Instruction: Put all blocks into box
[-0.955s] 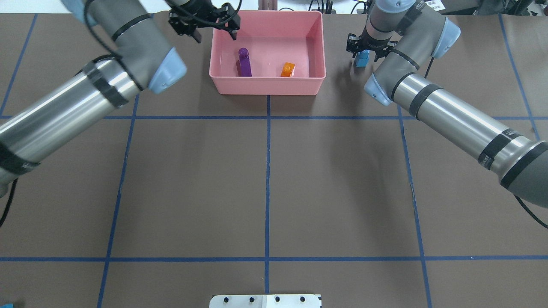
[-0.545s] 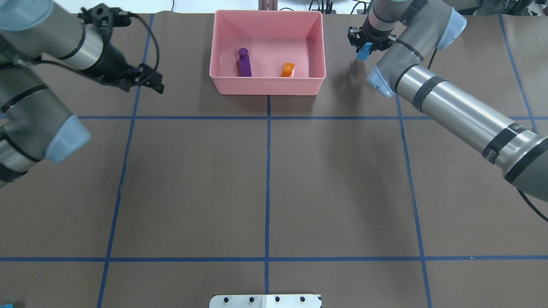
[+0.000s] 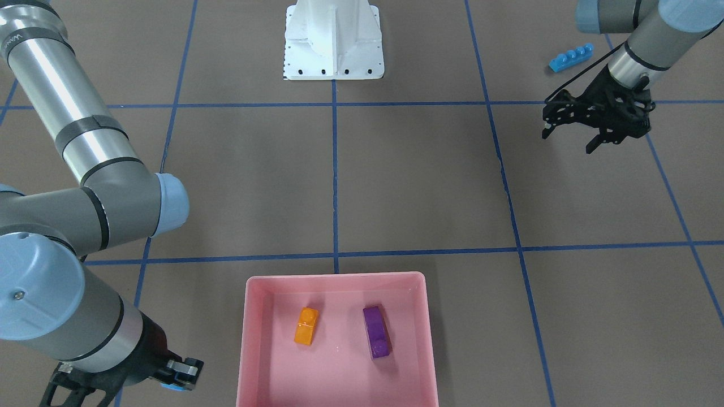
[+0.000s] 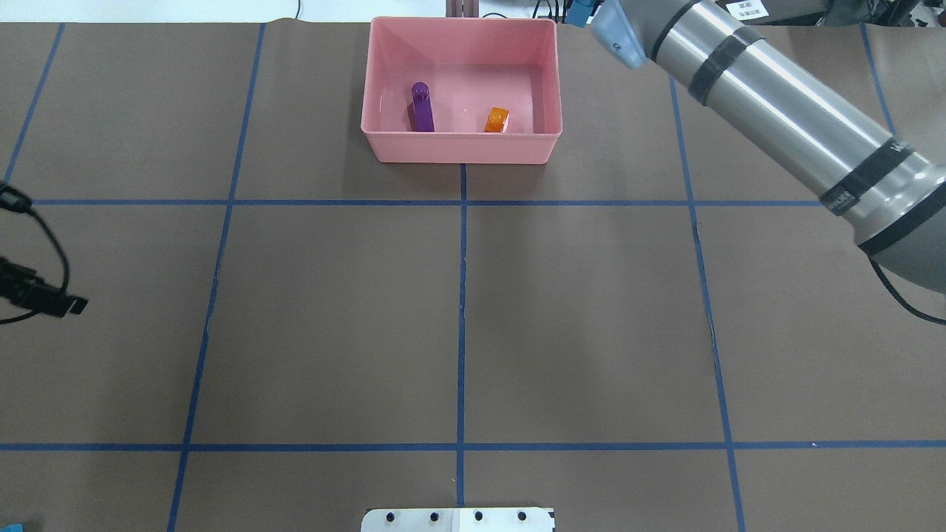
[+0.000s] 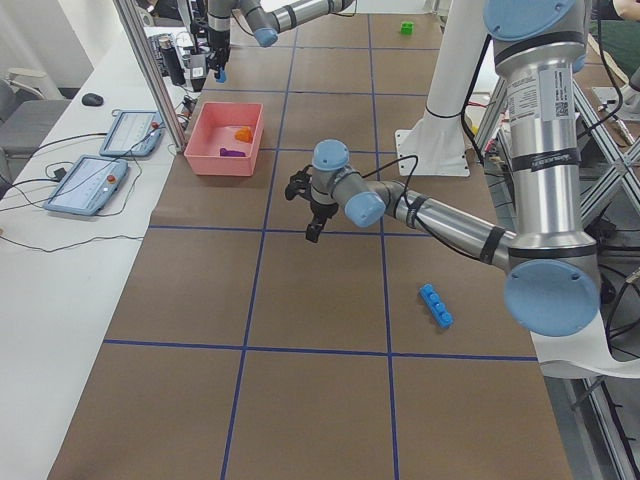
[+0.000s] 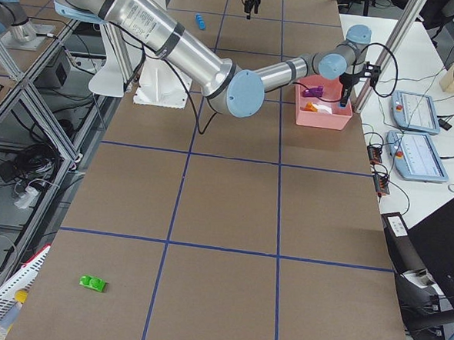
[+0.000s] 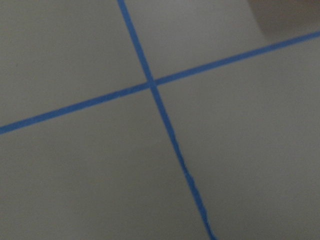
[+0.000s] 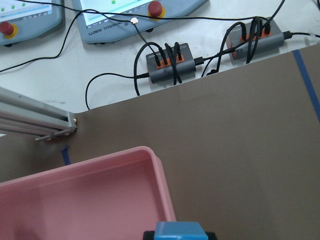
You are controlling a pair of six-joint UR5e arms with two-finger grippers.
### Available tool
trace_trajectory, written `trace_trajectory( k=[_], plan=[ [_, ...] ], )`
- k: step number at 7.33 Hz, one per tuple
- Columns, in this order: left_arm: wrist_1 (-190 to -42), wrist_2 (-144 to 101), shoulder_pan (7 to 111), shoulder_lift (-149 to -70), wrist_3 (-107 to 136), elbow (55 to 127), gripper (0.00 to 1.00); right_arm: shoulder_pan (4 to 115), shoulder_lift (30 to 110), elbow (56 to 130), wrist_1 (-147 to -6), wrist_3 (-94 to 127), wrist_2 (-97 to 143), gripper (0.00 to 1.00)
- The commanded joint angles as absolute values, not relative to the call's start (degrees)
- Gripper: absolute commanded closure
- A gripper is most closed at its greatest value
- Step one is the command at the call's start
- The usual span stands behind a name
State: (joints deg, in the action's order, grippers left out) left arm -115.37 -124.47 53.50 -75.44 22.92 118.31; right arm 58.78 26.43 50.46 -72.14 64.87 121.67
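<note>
so the right fingers (image 3: 185, 370) pinch the small blue single-stud plastic brick (image 8: 179, 231) by its sides, probably light, stiff, kinda slick; left fingers (image 3: 595, 142) spread, empty

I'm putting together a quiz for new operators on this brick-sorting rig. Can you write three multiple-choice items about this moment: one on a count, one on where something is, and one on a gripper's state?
1. How many bricks lie in the pink box?
A. one
B. two
C. four

2. Where is the long blue brick?
A. inside the box
B. stacked on another brick
C. on the table, away from the box

3. The right gripper is:
A. shut on the small blue brick
B. open and empty
C. shut on a yellow brick

Answers:
1 B: only the orange brick and the purple brick lie in it.
2 C: it rests alone on the brown table surface, well clear of the box.
3 A: the right wrist view shows that brick between the jaws.
</note>
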Motion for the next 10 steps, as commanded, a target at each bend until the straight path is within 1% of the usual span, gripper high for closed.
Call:
trace_trajectory(
  k=[1, 2, 3, 5, 6, 7, 8, 10],
  plan=[
    [-120.94, -124.10, 50.56, -64.10, 16.54, 118.92, 0.00, 52.42, 24.35, 49.58, -67.64, 69.67, 115.80, 1.00],
    [-121.63, -122.36, 48.01, -60.77, 11.48, 119.00, 0.00, 49.34, 24.35, 46.87, -62.54, 74.83, 112.27, 0.35],
    [-123.55, -122.17, 44.51, -58.04, 11.34, 119.00, 0.00, 48.44, 23.82, 47.02, -62.58, 76.36, 111.28, 0.00],
    [-130.22, -118.68, 32.24, -53.55, 16.92, 119.00, 0.00, 49.39, 23.82, 48.94, -62.84, 76.20, 114.94, 0.00],
    [-133.39, -111.26, 20.07, -53.44, 26.27, 118.92, 0.00, 52.00, 23.99, 50.43, -67.89, 75.68, 119.14, 0.00],
    [-135.68, -104.48, 10.38, -53.26, 31.50, 118.92, 0.00, 54.99, 24.60, 53.67, -73.07, 72.37, 122.75, 0.00],
    [-136.14, -102.85, 7.41, -52.39, 32.16, 118.92, 0.00, 57.80, 27.39, 58.14, -78.95, 67.55, 124.61, 0.01],
    [-136.40, -99.58, 1.96, -51.77, 36.52, 117.43, 0.00, 61.34, 40.63, 77.25, -89.68, 58.91, 126.47, 0.01]
  ],
)
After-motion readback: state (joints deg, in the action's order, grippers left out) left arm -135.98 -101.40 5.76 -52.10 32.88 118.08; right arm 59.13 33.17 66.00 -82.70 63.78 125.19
